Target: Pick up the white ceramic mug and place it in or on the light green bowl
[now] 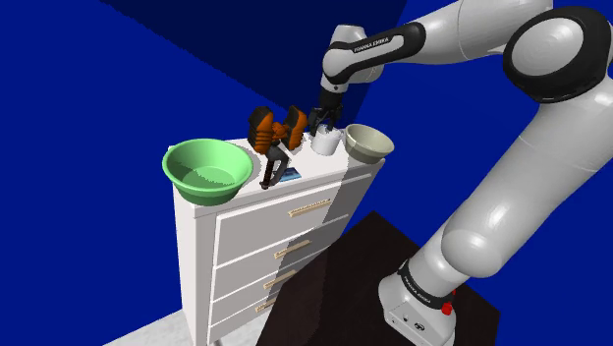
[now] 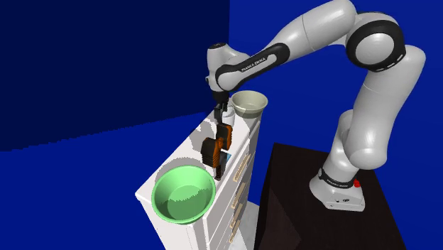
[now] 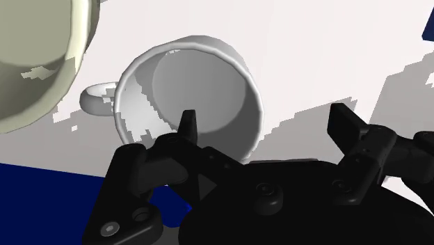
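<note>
The gripper (image 3: 266, 120) holds its jaws apart just above the white mug (image 3: 209, 76), one over its opening and one outside its rim, the mug standing on the dresser (image 1: 295, 211) beside a pale bowl (image 1: 368, 143), well apart from the green bowl (image 1: 206, 169).

White dresser (image 1: 295, 231) carries green bowl (image 1: 206, 169), orange tool (image 1: 273, 138), mug (image 1: 325, 144), pale bowl (image 1: 368, 143)

Home room: white drawer chest (image 1: 285, 236), blue walls (image 1: 98, 79).
</note>
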`<act>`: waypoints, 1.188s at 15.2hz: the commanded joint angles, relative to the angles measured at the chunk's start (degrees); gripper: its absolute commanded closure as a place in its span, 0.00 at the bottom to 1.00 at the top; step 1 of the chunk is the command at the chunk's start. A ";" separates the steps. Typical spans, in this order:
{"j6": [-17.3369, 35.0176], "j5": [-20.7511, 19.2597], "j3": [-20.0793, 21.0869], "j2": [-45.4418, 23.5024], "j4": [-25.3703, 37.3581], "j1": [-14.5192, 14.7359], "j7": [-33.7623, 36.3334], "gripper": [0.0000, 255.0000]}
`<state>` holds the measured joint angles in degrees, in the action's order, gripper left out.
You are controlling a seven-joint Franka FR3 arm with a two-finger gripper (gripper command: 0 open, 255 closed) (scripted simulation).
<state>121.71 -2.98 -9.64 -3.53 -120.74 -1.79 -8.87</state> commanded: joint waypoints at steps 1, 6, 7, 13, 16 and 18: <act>1.50 0.09 -0.07 -0.72 -0.71 -0.10 -0.13 0.00; 3.41 0.20 -0.11 -1.63 -1.72 -0.17 -0.23 0.00; 3.41 0.20 -0.11 -1.63 -1.72 -0.17 -0.23 0.00; 3.40 0.20 -0.11 -1.63 -1.72 -0.17 -0.23 1.00; 3.40 0.20 -0.11 -1.63 -1.72 -0.17 -0.23 1.00; 3.40 0.20 -0.11 -1.63 -1.72 -0.17 -0.23 1.00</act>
<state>125.12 -2.78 -9.74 -5.15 -122.44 -1.96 -9.11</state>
